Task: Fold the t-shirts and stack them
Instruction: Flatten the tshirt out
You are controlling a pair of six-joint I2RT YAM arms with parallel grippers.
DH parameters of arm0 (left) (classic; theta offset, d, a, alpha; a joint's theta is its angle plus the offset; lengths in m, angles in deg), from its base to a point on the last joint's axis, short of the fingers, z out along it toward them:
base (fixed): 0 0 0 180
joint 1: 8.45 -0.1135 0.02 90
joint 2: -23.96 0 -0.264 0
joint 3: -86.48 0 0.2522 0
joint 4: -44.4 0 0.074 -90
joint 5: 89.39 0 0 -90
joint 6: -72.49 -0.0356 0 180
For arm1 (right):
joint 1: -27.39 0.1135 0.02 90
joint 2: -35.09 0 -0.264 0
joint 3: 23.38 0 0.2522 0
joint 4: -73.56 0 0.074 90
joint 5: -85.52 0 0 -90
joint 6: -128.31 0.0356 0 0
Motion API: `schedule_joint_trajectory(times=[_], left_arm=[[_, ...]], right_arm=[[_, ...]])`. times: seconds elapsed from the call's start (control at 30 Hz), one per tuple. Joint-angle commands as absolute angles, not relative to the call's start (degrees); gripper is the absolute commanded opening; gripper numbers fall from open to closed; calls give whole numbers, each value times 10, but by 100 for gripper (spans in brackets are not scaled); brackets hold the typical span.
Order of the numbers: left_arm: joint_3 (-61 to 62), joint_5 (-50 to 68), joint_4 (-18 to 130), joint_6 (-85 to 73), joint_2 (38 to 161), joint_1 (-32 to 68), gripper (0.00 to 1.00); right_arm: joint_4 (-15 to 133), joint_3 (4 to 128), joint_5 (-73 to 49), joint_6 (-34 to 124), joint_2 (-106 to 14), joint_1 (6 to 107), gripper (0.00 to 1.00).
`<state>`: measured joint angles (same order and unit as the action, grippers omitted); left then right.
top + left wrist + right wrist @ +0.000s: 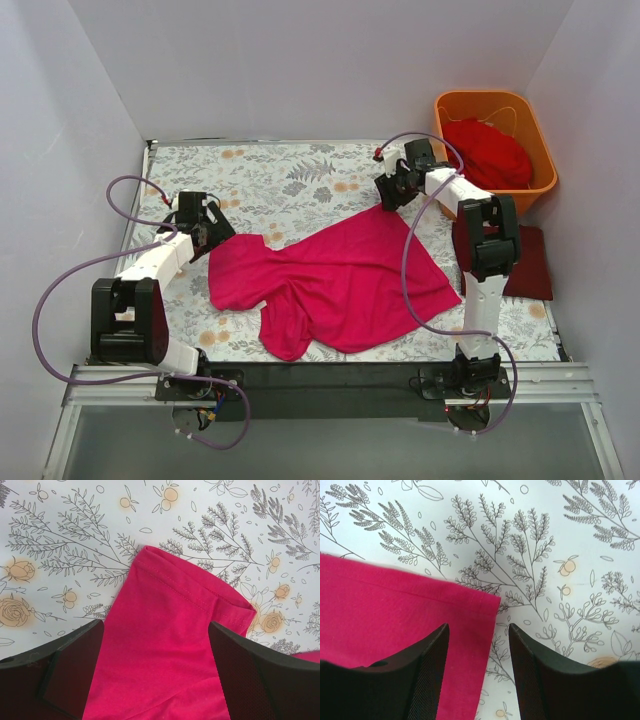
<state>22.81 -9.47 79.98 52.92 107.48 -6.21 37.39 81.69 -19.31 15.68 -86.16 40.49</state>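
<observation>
The magenta-pink t-shirt (340, 280) lies spread and rumpled on the floral cloth in the top view. My left gripper (213, 238) is open over its left sleeve; in the left wrist view the sleeve (170, 630) lies between the spread fingers (65, 675) of the gripper (156, 670). My right gripper (390, 195) is open over the shirt's far right corner; the hemmed corner (470, 610) lies between its jaws (479, 650). A scarlet t-shirt (490, 150) is bunched in the orange tub. A dark maroon t-shirt (535, 265) lies folded at the right, partly hidden behind the right arm.
The orange plastic tub (540, 135) stands at the back right corner. The grey floral-print cloth (280, 180) covers the table. White walls close in the back and both sides. The arm bases sit on the dark rail (330, 375) at the near edge.
</observation>
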Motion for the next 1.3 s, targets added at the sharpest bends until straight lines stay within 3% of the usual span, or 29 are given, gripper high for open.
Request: schedule_joint_trajectory(times=[0.0,0.23,0.57,0.67,0.8,1.0,1.1,1.27], left_arm=[[226,-89,793,523,1069,-65,85],[227,-85,793,520,1070,-65,85],[228,-85,793,519,1073,-65,85],[230,-85,793,519,1075,-65,85],[227,-87,793,521,1082,-65,85],[189,-91,801,531,1130,-71,84],[165,-97,802,527,1157,-76,78],[120,-90,815,522,1210,-79,58]], right_arm=[[383,851,-226,134,-886,401,58],[383,883,-262,126,-927,393,56],[370,887,-301,129,-942,383,42],[367,882,-303,127,-944,381,33],[367,879,-305,127,-945,378,4],[369,880,-290,153,-936,377,1],[373,873,-292,164,-926,378,1],[378,857,-300,174,-915,377,1]])
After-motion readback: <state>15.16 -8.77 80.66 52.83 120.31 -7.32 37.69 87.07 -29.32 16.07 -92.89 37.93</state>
